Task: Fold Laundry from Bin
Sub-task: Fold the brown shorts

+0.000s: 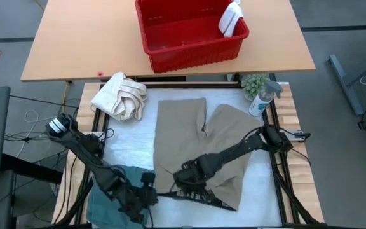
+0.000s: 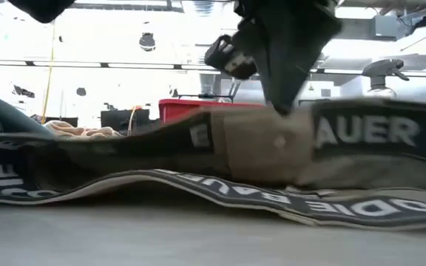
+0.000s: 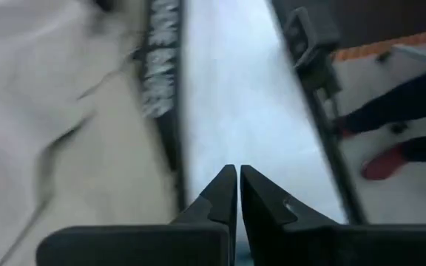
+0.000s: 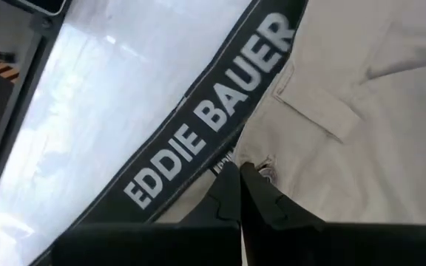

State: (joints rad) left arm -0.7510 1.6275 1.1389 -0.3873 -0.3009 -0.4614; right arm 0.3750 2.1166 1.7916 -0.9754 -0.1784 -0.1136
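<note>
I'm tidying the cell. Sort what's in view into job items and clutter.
Job: trousers, held at the waistband by the shut right tool; teal garment; white cloth; red bin.
Clutter: cream canvas bundle; spray bottle; small plant.

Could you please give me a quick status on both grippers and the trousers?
Right gripper shut on tan khaki trousers at waistband. Left gripper shut, empty, beside waistband. Red plastic bin beyond; nothing blocking.

Matt cloth trousers [image 1: 199, 143] (glossy plastic bin [image 1: 189, 48]).
</note>
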